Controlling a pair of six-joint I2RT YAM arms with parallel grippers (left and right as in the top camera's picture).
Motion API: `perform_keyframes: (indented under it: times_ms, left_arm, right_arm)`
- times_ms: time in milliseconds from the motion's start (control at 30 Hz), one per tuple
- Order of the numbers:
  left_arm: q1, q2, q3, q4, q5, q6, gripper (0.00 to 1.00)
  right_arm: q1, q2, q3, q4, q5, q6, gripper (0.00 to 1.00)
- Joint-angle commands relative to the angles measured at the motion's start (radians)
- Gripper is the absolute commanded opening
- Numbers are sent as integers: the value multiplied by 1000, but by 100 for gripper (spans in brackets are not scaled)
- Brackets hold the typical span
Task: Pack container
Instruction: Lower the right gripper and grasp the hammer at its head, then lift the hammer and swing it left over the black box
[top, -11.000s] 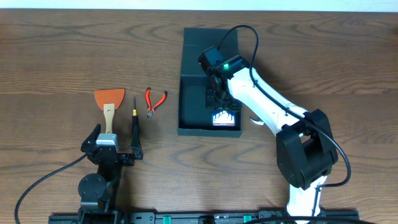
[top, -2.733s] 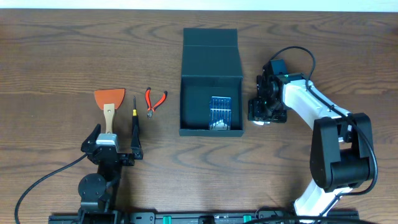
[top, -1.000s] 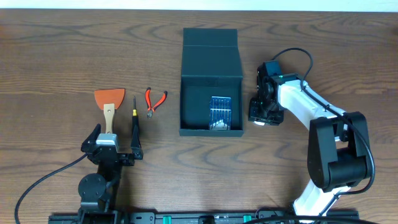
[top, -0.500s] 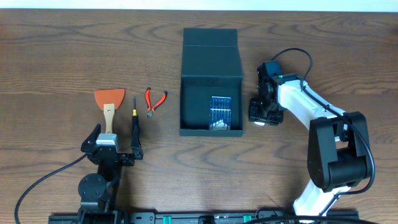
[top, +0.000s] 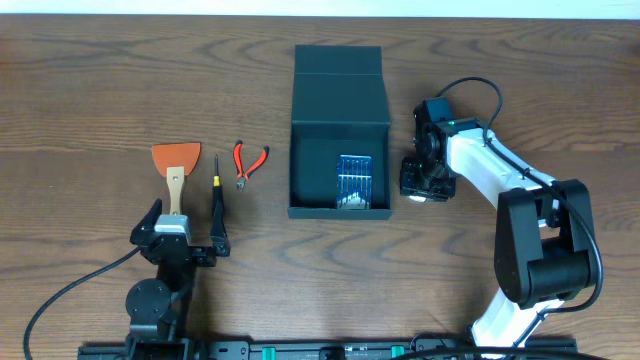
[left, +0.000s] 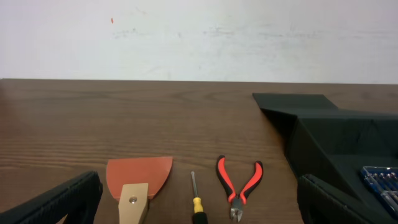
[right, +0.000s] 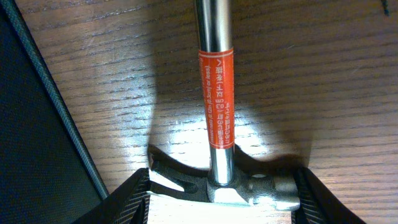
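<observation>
Since the first overhead view the right gripper (top: 425, 185) has come out of the container (top: 340, 90) and now sits low over the wood-grain table (top: 100, 80) just beside the box's right wall, while the small blue case of silvery bits (top: 355, 180) lies inside on the box floor. Over the last second its jaws have narrowed slightly. In the right wrist view its dark fingers (right: 127, 202) flank the grey forged head of a claw hammer (right: 216, 93). The polished round steel shaft carries an orange label wrapped around it and runs straight away from the fingertips. Whether the pads actually press the head cannot be told. The container's matte dark edge slants along the side of that view, beyond one finger and apart from the hammer. The container is a plain dark teal-green square box, with its flat hinged lid thrown open on the far side. The left gripper (top: 185, 228) is spread wide and holds nothing. Ahead of its black fingers (left: 62, 202) three tools lie in a row on the table: a scraper (left: 138, 180) with an orange trapezoid blade and pale wooden handle, a slim screwdriver (left: 196, 199) with a yellow-and-black grip, and small red-handled pliers (left: 239, 186).
</observation>
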Motion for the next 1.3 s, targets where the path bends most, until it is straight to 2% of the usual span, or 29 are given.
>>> perform_keyframes:
  times_ms: [0,867,1267]
  left_arm:
    - [-3,-5,-13,-38,18,16,98]
    - [-3,-5,-13,-38,18,16,99]
    - [-3,-5,-13,-38,18,16,98]
  right_arm:
    - [6,32,7,-2,-14,-10,1]
    - [7,29,181,-136,32,-28,1]
    - [6,18,351,-249,60,-36,1]
